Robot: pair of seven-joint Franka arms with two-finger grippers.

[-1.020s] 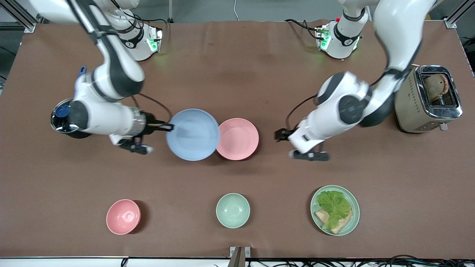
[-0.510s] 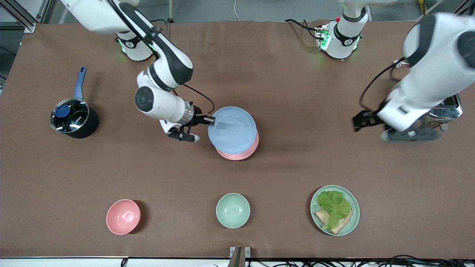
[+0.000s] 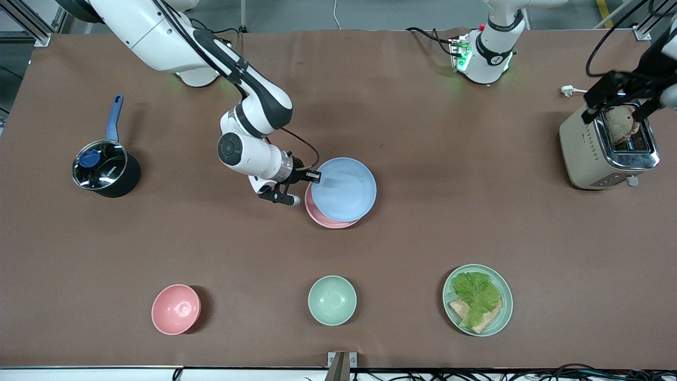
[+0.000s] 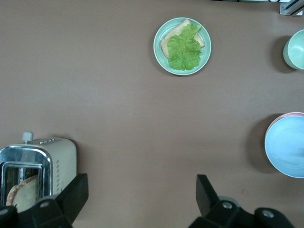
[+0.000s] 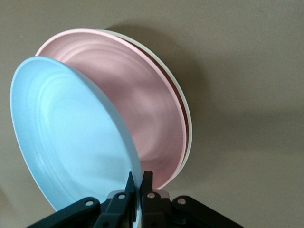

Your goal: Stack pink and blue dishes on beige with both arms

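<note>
My right gripper [image 3: 313, 177] is shut on the rim of the pale blue plate [image 3: 344, 189], holding it over the pale pink plate [image 3: 321, 218] in the middle of the table. The right wrist view shows the right gripper [image 5: 138, 178] pinching the blue plate [image 5: 66, 137] at a tilt above the pink plate [image 5: 142, 114]. Under the pink plate, only a thin rim of the beige plate [image 5: 186, 118] shows. My left gripper [image 3: 621, 103] hangs open over the toaster, holding nothing. In its own view, the left gripper [image 4: 141, 190] is far from the blue plate [image 4: 287, 147].
A toaster [image 3: 587, 153] with bread in its slot stands at the left arm's end. A black pot [image 3: 106, 172] sits at the right arm's end. Nearer the camera are a pink bowl [image 3: 175, 309], a mint bowl [image 3: 331, 300] and a mint plate [image 3: 506, 296] with lettuce and bread.
My right arm has carried the blue plate sideways from beside the pink plate to over it. My left arm has drawn back from the plates to above the toaster.
</note>
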